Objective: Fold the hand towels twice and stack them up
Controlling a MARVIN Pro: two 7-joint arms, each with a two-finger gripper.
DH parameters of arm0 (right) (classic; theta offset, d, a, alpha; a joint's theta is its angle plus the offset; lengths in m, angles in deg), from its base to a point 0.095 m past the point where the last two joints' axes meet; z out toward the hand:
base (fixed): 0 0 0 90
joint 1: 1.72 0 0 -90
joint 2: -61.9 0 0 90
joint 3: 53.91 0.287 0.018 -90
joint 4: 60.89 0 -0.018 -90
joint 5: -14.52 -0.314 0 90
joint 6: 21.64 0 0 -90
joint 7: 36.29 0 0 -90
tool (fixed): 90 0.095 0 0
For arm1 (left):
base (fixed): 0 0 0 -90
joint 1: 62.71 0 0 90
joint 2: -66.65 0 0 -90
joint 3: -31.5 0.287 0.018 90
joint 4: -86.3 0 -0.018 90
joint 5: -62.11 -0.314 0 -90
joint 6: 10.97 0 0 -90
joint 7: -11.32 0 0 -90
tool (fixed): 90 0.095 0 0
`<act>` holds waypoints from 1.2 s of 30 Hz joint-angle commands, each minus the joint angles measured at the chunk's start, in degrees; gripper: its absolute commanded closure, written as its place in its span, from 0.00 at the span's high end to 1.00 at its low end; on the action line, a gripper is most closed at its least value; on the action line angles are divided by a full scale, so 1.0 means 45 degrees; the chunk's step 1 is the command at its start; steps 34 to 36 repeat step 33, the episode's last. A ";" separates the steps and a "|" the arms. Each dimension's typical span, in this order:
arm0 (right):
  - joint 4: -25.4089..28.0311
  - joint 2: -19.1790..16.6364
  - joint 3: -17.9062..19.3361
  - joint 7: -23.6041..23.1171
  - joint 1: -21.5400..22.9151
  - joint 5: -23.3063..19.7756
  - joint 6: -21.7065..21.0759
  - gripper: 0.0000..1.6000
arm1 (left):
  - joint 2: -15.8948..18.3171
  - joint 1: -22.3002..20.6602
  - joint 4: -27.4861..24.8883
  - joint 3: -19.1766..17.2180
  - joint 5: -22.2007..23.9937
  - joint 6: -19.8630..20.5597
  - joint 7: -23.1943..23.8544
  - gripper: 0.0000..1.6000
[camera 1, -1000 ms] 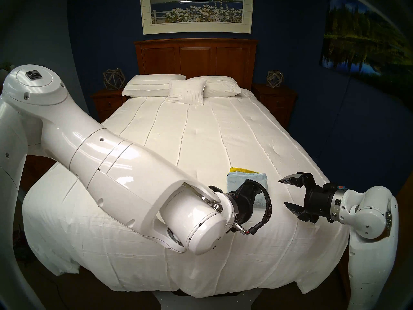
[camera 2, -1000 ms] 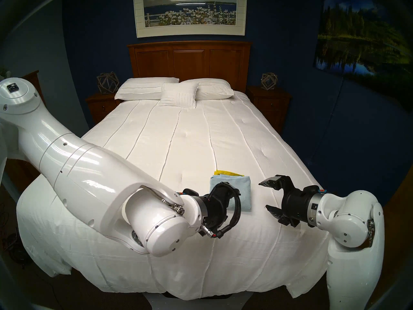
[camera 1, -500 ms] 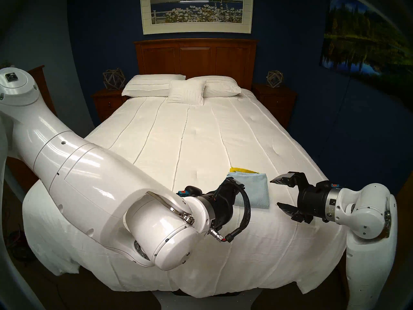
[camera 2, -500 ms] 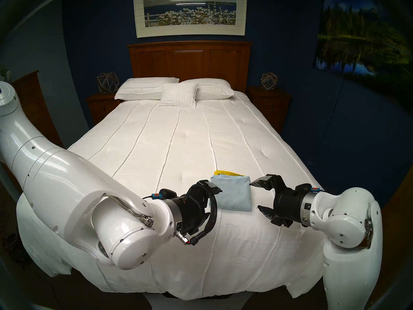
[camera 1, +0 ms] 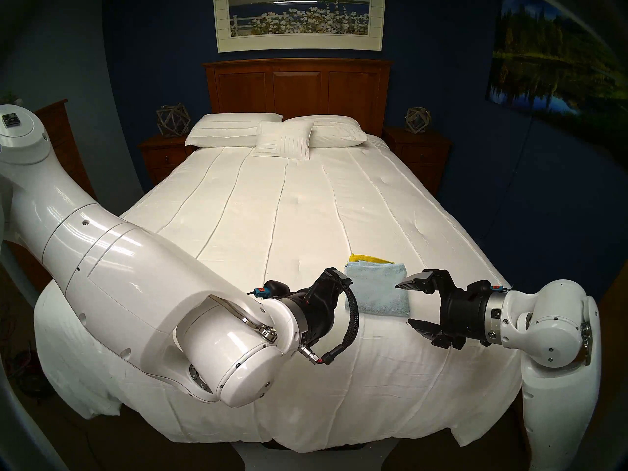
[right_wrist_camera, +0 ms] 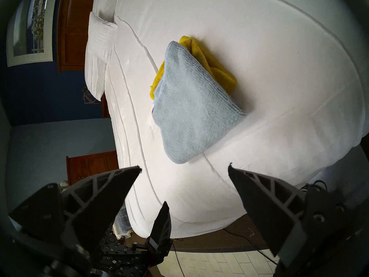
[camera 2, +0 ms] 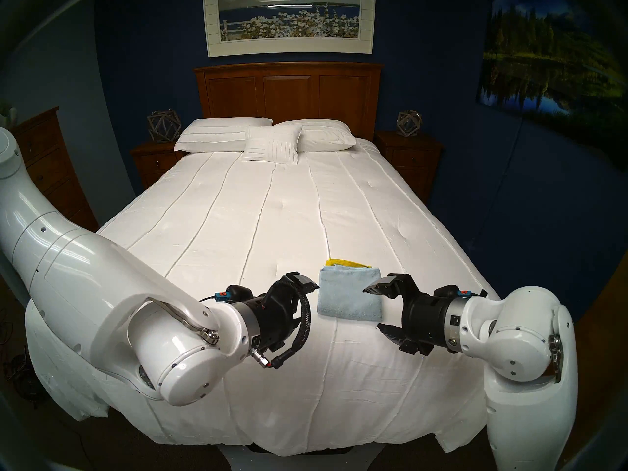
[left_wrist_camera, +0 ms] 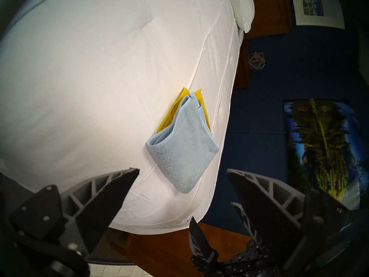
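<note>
Soft microfibre, light and limp: the folded pale blue towel (camera 1: 377, 290) lies atop the yellow towel (camera 1: 368, 258) near the bedspread's (camera 1: 272, 201) right edge, seemingly best pinched at corners, left gripper (left_wrist_camera: 182, 175) and right gripper (camera 1: 406, 303) both spread empty beside it

Bedspread (camera 1: 306, 201): white, quilted, covers the whole bed.
Pillows (camera 1: 234, 132): three, white, against the wooden headboard (camera 1: 297, 86).
Nightstands (camera 1: 163, 157): one each side, each bearing a geometric ornament (camera 1: 172, 120).
Walls: framed flower picture (camera 1: 299, 15); lake landscape (camera 1: 557, 62).

Folded lt-blue towel (camera 1: 377, 290) atop folded yellow towel (camera 1: 368, 258), offset.
</note>
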 commanded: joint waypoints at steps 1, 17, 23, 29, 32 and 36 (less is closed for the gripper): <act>0.0624 -0.0180 -0.0116 0.0305 0.0052 0.0369 0.0148 1.00 | 0.0156 -0.0427 -0.0139 -0.0130 -0.0146 -0.0058 0.0101 1.00; 0.0624 -0.0287 -0.0200 0.0323 0.0054 0.0445 0.0343 1.00 | 0.0223 -0.0242 -0.0149 -0.0279 -0.0047 -0.0173 0.0059 1.00; 0.0624 -0.0322 -0.0204 0.0327 0.0056 0.0420 0.0372 1.00 | 0.0232 -0.0232 -0.0150 -0.0290 -0.0057 -0.0182 0.0048 1.00; 0.0624 -0.0352 -0.0206 0.0324 0.0056 0.0400 0.0396 1.00 | 0.0240 -0.0223 -0.0150 -0.0299 -0.0068 -0.0189 0.0037 1.00; 0.0624 -0.0366 -0.0208 0.0318 0.0054 0.0394 0.0407 1.00 | 0.0243 -0.0219 -0.0151 -0.0303 -0.0074 -0.0192 0.0032 1.00; 0.0624 -0.0371 -0.0208 0.0316 0.0053 0.0393 0.0410 1.00 | 0.0245 -0.0218 -0.0151 -0.0304 -0.0076 -0.0193 0.0030 1.00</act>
